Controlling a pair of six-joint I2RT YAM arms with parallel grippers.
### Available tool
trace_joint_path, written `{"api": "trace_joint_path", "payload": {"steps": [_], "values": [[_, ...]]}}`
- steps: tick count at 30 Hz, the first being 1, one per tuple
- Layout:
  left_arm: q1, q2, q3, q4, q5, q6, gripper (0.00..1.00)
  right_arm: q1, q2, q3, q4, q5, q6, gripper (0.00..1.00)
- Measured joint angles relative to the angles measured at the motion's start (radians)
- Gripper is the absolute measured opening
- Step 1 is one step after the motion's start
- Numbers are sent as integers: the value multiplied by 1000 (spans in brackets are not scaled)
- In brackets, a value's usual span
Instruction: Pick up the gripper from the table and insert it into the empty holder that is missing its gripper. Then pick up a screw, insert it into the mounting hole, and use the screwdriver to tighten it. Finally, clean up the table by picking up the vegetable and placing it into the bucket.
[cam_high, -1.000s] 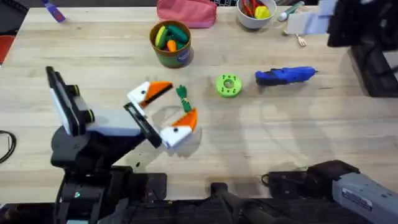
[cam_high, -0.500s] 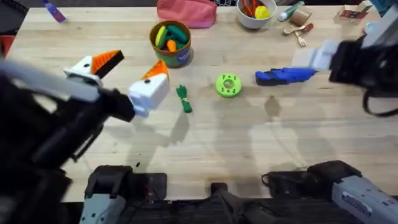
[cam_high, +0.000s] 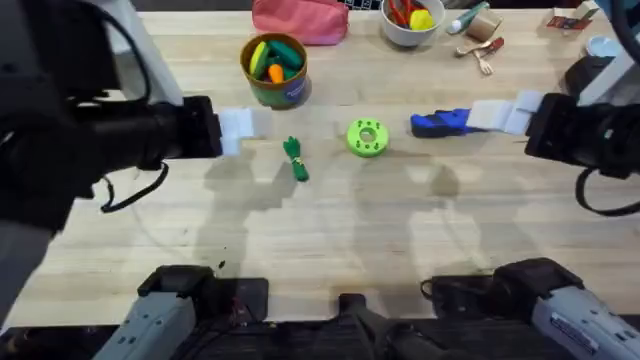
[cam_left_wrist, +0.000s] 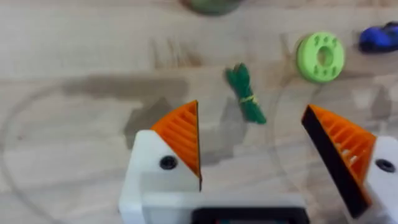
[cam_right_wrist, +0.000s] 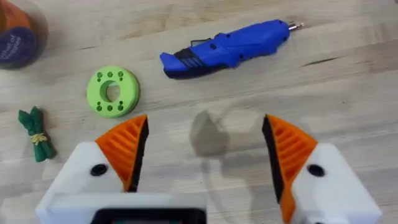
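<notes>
Vegetable (cam_high: 295, 158), a slim dark green leafy bundle tied at the middle, lies flat on the table (cam_high: 330, 240) left of the lime-green disc (cam_high: 367, 137) and near the bucket (cam_high: 275, 70). Being so thin and low, it could slip out or be nudged aside if the fingers close off-centre. Left gripper (cam_left_wrist: 267, 146) and right gripper (cam_right_wrist: 205, 155) both hang wide open, empty, the right one near the screwdriver (cam_high: 455, 121).

both arms are black with jointed housings, and a thin black cable loops off each one. grey base blocks sit at the near edge, the right one bearing a small white label. the left gripper (cam_left_wrist: 252, 155) and right gripper (cam_right_wrist: 202, 152) look alike: white blocky plastic finger mounts, each with one dark round screw, carrying orange wedge-shaped pads with ribbed faces and black inner edges.
</notes>
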Motion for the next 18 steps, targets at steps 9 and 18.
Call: {"api": "trace_joint_path", "payload": {"steps": [9,18], "values": [[-293,395,95,-63,-231,-206,988,0,0,0,2,0,0,992],[-434,721,242,-32,-283,-444,988,0,0,0,2,0,0,991]]}}
